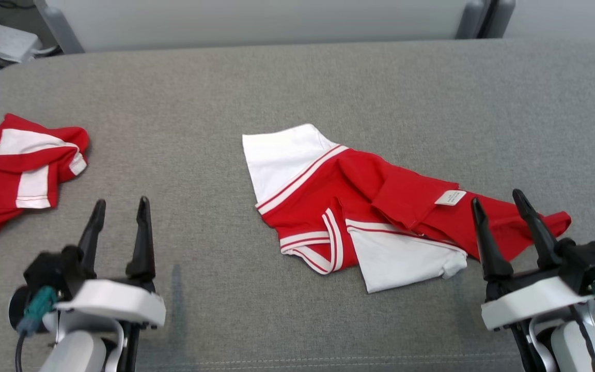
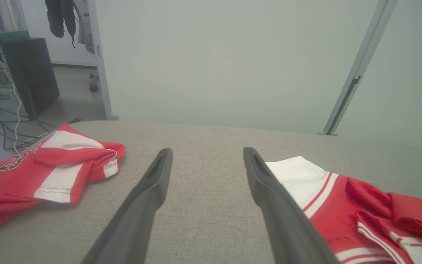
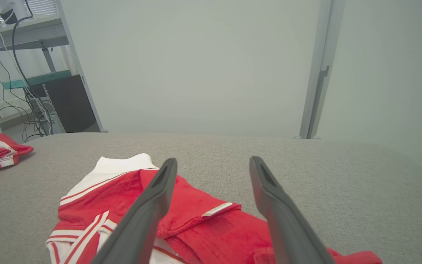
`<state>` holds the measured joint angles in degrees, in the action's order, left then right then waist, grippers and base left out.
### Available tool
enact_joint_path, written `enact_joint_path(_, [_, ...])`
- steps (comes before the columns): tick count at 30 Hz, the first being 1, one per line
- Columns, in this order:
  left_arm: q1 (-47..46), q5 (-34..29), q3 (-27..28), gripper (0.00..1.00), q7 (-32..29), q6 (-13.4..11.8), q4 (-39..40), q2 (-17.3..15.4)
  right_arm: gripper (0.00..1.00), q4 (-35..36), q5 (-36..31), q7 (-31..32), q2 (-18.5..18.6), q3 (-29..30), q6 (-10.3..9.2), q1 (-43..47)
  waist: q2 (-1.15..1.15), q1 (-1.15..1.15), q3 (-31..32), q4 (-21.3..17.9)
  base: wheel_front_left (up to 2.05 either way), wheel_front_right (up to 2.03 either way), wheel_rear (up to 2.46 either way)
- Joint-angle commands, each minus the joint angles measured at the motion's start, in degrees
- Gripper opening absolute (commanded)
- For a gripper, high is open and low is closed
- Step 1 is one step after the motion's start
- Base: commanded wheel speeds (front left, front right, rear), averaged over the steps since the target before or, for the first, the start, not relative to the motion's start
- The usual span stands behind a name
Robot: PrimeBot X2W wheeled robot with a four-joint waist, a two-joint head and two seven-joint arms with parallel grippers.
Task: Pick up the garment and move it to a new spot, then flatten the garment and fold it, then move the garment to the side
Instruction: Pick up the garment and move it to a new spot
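Left gripper (image 1: 122, 203): jaws spread wide, nothing between them. It stands over bare grey surface (image 1: 328, 82) at the near left, fingers pointing away from the robot. In the left wrist view the left gripper (image 2: 207, 150) has only grey fabric between its fingers. Right gripper (image 1: 496, 197): jaws likewise wide apart, holding nothing. It stands at the near right, with its fingers crossing the right end of the garment (image 1: 380, 206) in the head view; contact with the cloth cannot be determined. In the right wrist view the right gripper (image 3: 213, 160) has red cloth of the garment (image 3: 211, 227) between and beneath its fingers. The garment, red with white panels and striped trim, lies crumpled and partly folded on itself, right of centre on the surface. A white panel points to the far left, another lies at the near edge, and a small white label (image 1: 451, 197) faces up near the right gripper. In the left wrist view the garment (image 2: 343, 205) lies just right of the right-hand finger. A second garment (image 1: 13, 175), red and white with a printed number, lies bunched at the far left edge, well apart from the first. Beyond the surface: a pale wall, a grey post (image 3: 317, 73), a dark computer (image 2: 31, 73) and cables.
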<state>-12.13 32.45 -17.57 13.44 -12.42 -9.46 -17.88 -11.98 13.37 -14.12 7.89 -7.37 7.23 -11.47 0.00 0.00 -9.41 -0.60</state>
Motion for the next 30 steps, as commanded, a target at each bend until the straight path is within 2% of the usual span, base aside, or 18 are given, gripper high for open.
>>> enact_joint_path(1, [0.25,-0.07,2.22,1.00,0.62,-0.78,2.53,-1.97,1.00,1.66,-0.53,0.21,0.50,-0.65,0.25,0.80,0.00,0.00,1.70,0.90,0.00,0.00,0.00])
enact_joint_path(14, [14.28,-2.70,3.72,1.00,0.82,-5.24,12.07,-3.22,1.00,5.88,-1.90,2.87,-1.35,-0.92,0.25,10.36,0.00,0.00,9.27,0.20,0.00,0.00,0.00])
enact_joint_path(22, [16.53,-2.95,4.19,1.00,-0.69,-6.81,15.38,-4.54,1.00,8.55,-2.37,4.22,-2.23,-1.03,0.25,12.41,0.00,0.00,9.75,-0.21,0.00,0.00,0.00])
enact_joint_path(30, [16.60,-2.97,3.82,1.00,-1.08,-7.21,16.57,-4.58,1.00,9.44,-2.59,4.60,-2.31,-1.09,0.25,12.47,0.00,0.00,9.25,-0.07,0.00,0.00,0.00])
